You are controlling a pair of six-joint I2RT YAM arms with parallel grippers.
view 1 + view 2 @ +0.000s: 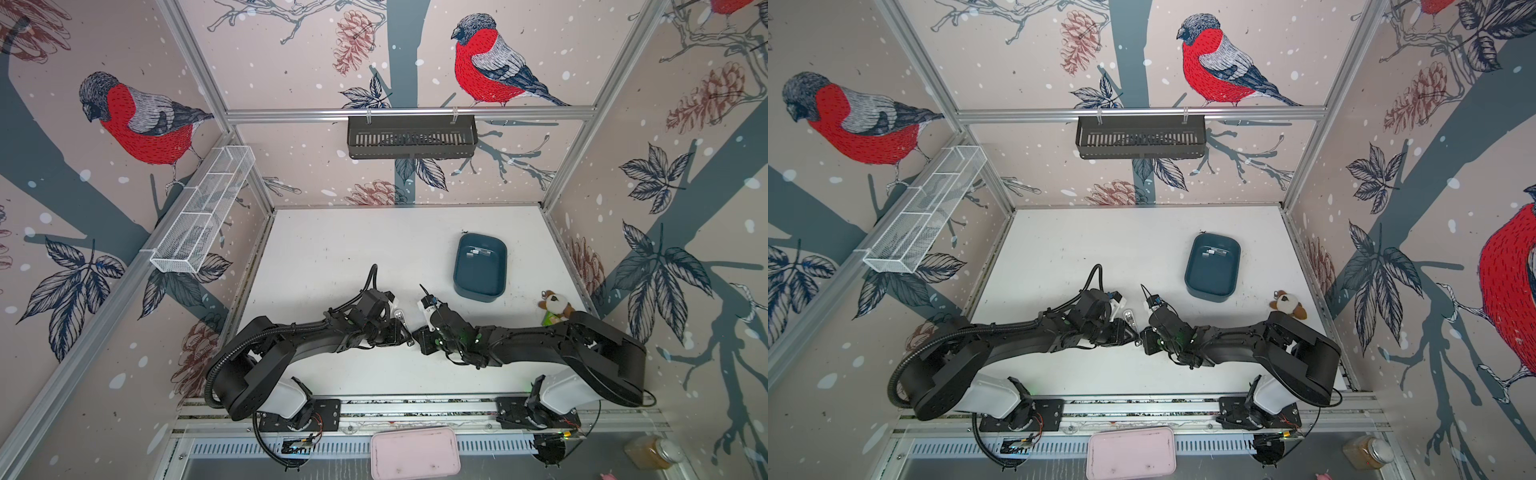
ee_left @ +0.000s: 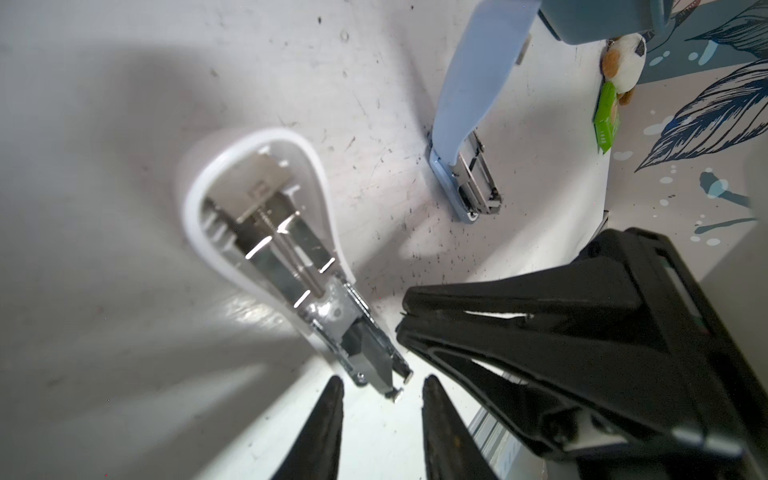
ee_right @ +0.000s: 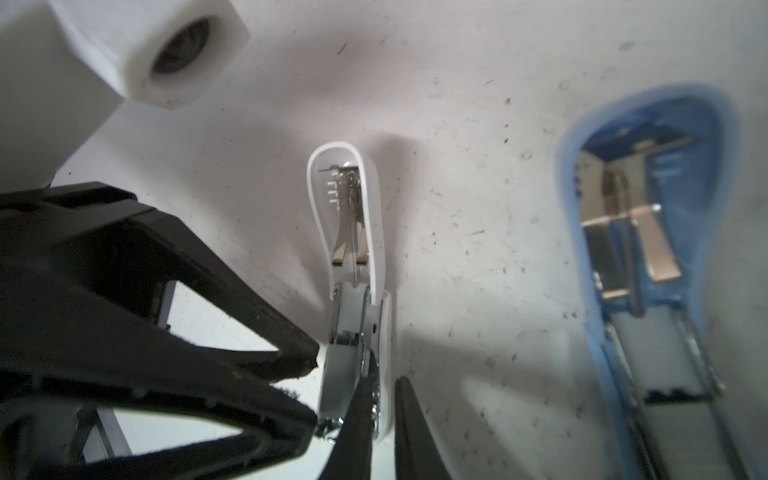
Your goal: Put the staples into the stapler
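Table (image 1: 332, 257): white and scuffed, with both arms folded in toward its middle.
Teal bin (image 1: 478, 290): stands toward the back on the right side, well apart from the work.
Blue stapler (image 3: 648, 249): lies near the white one, flipped open and untouched.
White stapler (image 2: 257, 216): lies between the two claws with its lid thrown right back and the metal magazine (image 2: 365, 353) bared. It shows in both top views as a small pale shape (image 1: 400, 316).
Right gripper (image 3: 384, 378): clenched on the white stapler's side wall at the magazine end, pinning it to the table.
Left gripper (image 2: 383, 380): released, with its jaws standing apart on either side of the magazine's tip and nothing between them.
Staples (image 1: 484, 252): a few small silvery bits on the bin's floor beside a white label, too small to count. I cannot tell whether a strip already sits in the channel.
Step in hand: to my eye, getting a strip seated in the open magazine.
Doing it well: the right claw should hold firm so the body cannot skate. A strip wants to go in legs down, square with the channel and ahead of the pusher. The left claw should lift straight off so it doesn't drag the strip out, and only then should the lid be folded shut.
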